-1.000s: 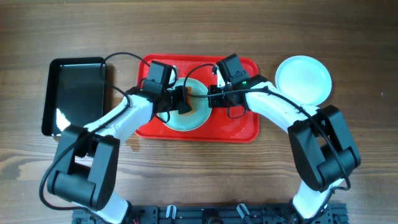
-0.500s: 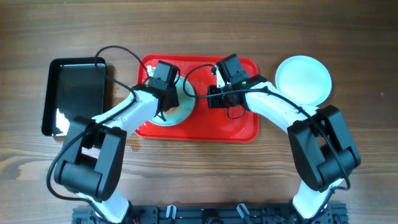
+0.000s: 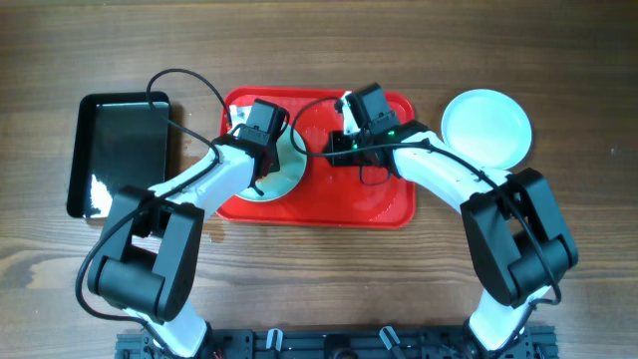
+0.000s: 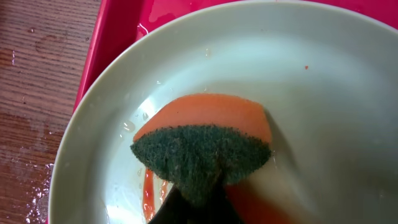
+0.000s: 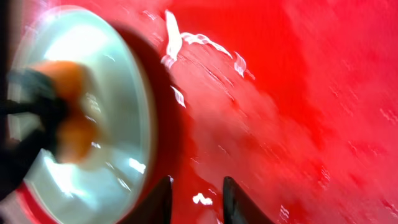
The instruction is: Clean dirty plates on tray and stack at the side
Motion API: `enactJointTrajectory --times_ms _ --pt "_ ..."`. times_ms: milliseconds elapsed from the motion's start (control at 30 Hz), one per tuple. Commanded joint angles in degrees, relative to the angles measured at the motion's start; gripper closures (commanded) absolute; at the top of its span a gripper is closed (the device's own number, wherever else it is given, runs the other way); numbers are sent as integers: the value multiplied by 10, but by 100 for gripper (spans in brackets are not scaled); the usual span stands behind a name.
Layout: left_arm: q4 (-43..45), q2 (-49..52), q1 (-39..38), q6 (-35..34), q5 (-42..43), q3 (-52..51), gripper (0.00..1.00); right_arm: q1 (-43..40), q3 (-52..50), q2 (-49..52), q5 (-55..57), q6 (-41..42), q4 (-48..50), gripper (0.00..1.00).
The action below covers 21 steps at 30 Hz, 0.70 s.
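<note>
1. A clean plate (image 3: 485,128) sits on the tabletop (image 3: 558,279), right of the red tray (image 3: 369,204). That part looks done.
2. A smeared plate (image 4: 323,93) lies at the tray's left end. The left fingers (image 4: 194,210) pinch a sponge (image 4: 205,134) against it.
3. The right fingers (image 5: 198,200) hang spread and empty over the wet tray.
4. Scrubbing and stacking remain, I'd say. I can't see a third plate.
</note>
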Motion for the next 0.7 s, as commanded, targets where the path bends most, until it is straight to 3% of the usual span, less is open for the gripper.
enactJointTrajectory --times_ms 0,200,667 --pt "-23 5 2 -1 -15 -20 96 6 -2 9 -36 16 29 68" --pt "-28 5 2 -1 -11 -20 96 27 -1 20 -12 26 87 65" --pt "-28 5 2 -2 71 -20 96 43 28 82 -30 42 104 60"
